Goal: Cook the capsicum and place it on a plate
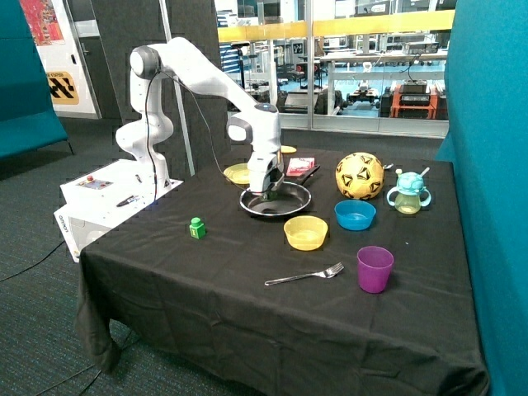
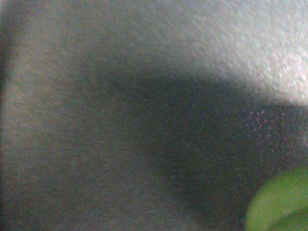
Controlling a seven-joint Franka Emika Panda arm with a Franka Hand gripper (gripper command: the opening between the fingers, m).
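Note:
The dark metal frying pan (image 1: 294, 205) stands mid-table. My gripper (image 1: 267, 195) is lowered straight down into it, just above the pan's floor. A small dark green capsicum (image 1: 270, 199) shows right at the gripper's tip, inside the pan. The wrist view is filled by the grey pan surface (image 2: 120, 120), with a green rounded piece of the capsicum (image 2: 281, 204) in one corner. The flat yellow plate (image 1: 236, 173) lies just behind the pan, partly hidden by the arm.
A yellow bowl (image 1: 305, 232), blue bowl (image 1: 355, 214), purple cup (image 1: 374, 268) and fork (image 1: 304, 275) lie in front of the pan. A yellow ball (image 1: 359, 175), a sippy cup (image 1: 408, 192), a red packet (image 1: 299, 166) and a bright green block (image 1: 196, 228) are also on the table.

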